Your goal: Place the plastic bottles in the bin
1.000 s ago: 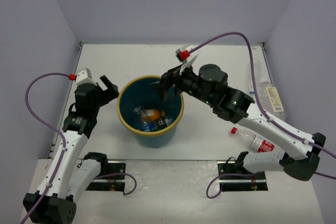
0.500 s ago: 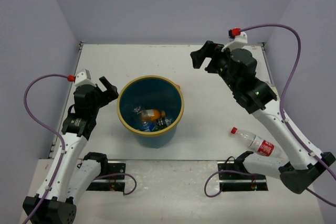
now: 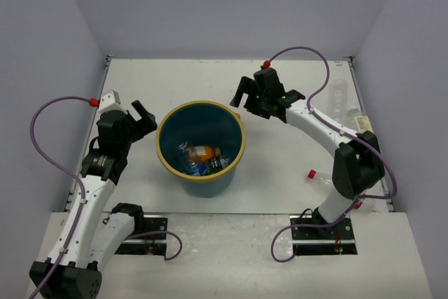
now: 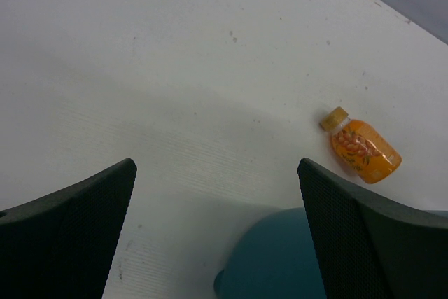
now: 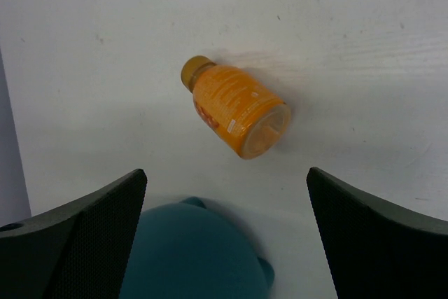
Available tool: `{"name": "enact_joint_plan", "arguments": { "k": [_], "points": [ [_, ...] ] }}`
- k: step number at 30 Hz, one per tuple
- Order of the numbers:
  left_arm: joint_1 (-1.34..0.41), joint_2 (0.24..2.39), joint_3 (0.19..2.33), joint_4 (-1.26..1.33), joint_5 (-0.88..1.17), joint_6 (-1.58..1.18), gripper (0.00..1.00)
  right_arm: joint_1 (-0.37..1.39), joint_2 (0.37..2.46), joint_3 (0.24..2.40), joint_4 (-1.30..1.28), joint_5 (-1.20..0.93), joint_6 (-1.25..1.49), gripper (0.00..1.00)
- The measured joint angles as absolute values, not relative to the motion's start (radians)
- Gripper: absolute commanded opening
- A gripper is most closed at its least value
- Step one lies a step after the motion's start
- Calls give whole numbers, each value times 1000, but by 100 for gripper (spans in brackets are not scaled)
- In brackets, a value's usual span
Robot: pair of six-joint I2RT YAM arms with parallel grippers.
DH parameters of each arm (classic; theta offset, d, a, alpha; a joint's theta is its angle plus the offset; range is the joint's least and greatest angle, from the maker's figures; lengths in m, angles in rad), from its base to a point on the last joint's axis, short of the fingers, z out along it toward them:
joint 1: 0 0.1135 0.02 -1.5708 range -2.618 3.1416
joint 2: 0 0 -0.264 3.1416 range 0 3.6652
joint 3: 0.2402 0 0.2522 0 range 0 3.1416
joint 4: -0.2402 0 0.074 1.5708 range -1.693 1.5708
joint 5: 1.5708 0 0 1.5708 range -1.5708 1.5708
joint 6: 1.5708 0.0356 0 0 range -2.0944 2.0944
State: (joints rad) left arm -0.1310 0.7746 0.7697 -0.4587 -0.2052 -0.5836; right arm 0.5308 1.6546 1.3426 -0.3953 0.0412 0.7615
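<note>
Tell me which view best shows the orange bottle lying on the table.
Right wrist: the orange bottle lies large and whole. Left wrist shows it small, beyond the bin. Top view: it is not visible outside the bin.

My right claw (image 3: 246, 96) hangs wide open just past the far right rim of the round teal-blue plastic bin (image 3: 208, 184). My left claw (image 3: 145, 117) gapes beside its left rim. Small plastic bottles (image 3: 201, 152) lie inside.
</note>
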Motion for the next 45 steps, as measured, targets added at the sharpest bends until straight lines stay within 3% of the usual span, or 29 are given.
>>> {"name": "enact_joint_plan", "arguments": {
  "k": [25,28,29,32,36,41,45],
  "points": [
    [-131,752,774,-492,-193,-580,100,541,2006,1316,-167,-130,1033,98],
    [-131,751,774,-493,-188,-580,100,550,2028,1336,-148,-134,1062,88],
    [-131,751,774,-494,-187,-579,100,552,2036,1340,-141,-134,1071,82],
    [-131,750,774,-495,-185,-579,100,555,2040,1330,-107,-137,1096,51],
    [-131,750,774,-496,-182,-579,100,556,2038,1295,-72,-120,1113,34],
    [-131,749,774,-496,-176,-579,100,556,1976,1209,-50,-69,1110,25],
    [-131,749,774,-496,-168,-579,100,556,1807,1119,-35,-8,1080,22]
  ]
}}
